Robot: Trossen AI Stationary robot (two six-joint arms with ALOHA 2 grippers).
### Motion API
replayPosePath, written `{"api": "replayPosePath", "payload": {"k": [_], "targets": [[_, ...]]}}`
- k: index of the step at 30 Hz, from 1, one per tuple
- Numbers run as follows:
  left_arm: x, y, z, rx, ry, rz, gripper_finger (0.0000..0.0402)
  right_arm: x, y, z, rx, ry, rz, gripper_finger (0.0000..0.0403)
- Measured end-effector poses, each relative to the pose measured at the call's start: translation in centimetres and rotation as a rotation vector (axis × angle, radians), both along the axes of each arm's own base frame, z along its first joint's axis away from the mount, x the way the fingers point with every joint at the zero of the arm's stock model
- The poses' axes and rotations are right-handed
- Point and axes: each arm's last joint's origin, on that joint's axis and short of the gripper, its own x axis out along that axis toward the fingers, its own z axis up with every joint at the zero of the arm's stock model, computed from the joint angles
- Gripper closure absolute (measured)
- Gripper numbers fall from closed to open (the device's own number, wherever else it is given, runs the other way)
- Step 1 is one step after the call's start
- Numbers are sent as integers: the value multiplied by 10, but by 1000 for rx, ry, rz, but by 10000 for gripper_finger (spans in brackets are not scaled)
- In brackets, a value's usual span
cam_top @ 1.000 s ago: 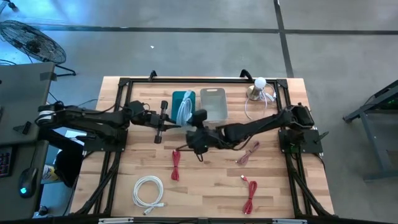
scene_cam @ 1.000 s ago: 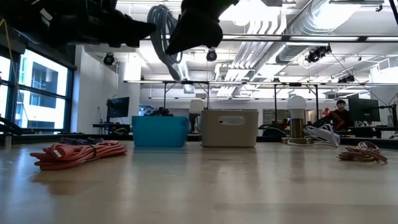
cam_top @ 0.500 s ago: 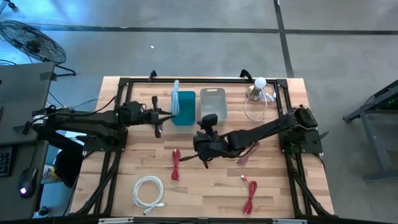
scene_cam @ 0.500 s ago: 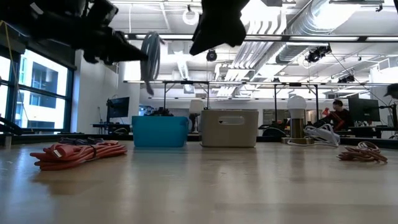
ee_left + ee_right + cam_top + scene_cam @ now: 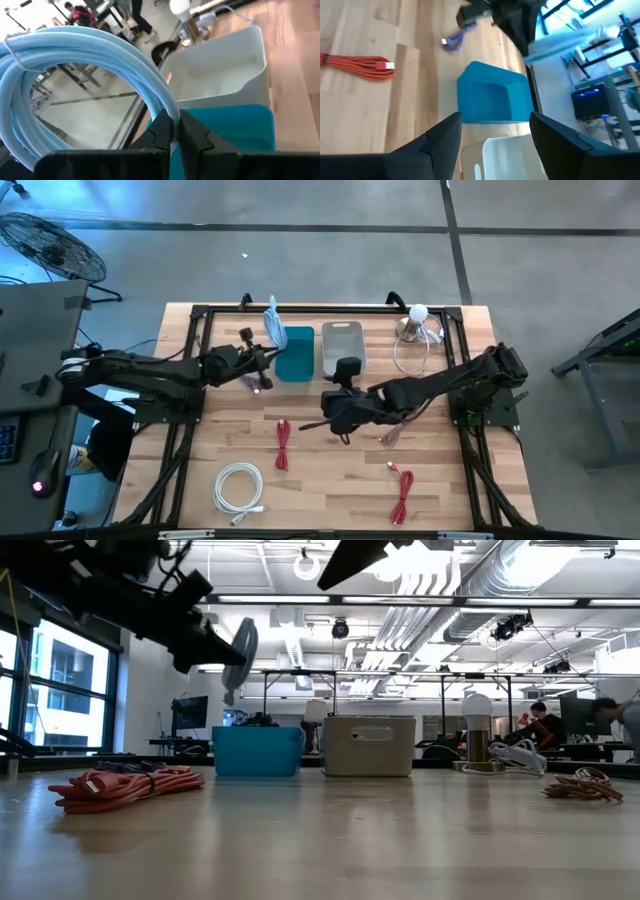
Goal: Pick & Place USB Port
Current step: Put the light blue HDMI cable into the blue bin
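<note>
Cable in pale blue [image 5: 95,60], coiled into a loop, is pinched at one point of its coil by the left gripper [image 5: 176,131], whose fingers are clamped tight on it, so the coil stands on edge and the rest hangs clear of the counter [image 5: 330,480]. In the high view the coil sits at the left edge of the teal bin [image 5: 295,352], held high probably so it can clear the bin's wall and be lowered inside. Beside the teal bin stands a white bin [image 5: 342,346], and red cable bundles [image 5: 282,445] and a white coil [image 5: 239,487] lie spread on the counter nearer the front. The right gripper [image 5: 495,135] hangs over the middle of the counter with its fingers spread and nothing between them, apparently kept out of the left arm's path.
</note>
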Motion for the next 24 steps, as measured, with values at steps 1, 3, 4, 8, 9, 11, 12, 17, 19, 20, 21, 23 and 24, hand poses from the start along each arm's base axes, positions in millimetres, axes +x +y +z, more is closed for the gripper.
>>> {"api": "replayPosePath", "payload": {"k": [1,3,4,8,9,11,12,17,19,20,21,23,24], "targets": [[4,1,-2,-3,19,0,392,0,0,0,7,3,10,176],[12,2,-7,-10,57,0,392,0,1,0,17,10,25,176],[16,3,-8,-12,69,0,392,0,1,0,19,14,29,176],[30,4,-10,-23,100,-21,392,-2,1,-2,23,37,38,176],[33,5,-10,-23,104,-21,392,-2,1,-2,24,39,38,176],[39,6,-10,-23,112,-21,392,-2,1,-2,24,44,36,176],[41,6,-11,-23,119,-22,392,-3,0,-3,23,49,36,176],[43,17,-18,-85,156,3,392,-3,0,-3,23,53,35,176],[41,24,-22,-133,167,-6,392,-3,0,-3,23,54,35,176],[40,28,-23,-151,164,-15,392,-3,0,-3,23,54,35,176],[40,30,-24,-166,162,-26,391,-3,0,-3,23,54,35,176],[41,34,-27,-193,152,-46,384,-3,0,-3,23,55,35,176],[41,36,-29,-203,155,-44,378,-3,0,-3,23,55,35,176]]}}
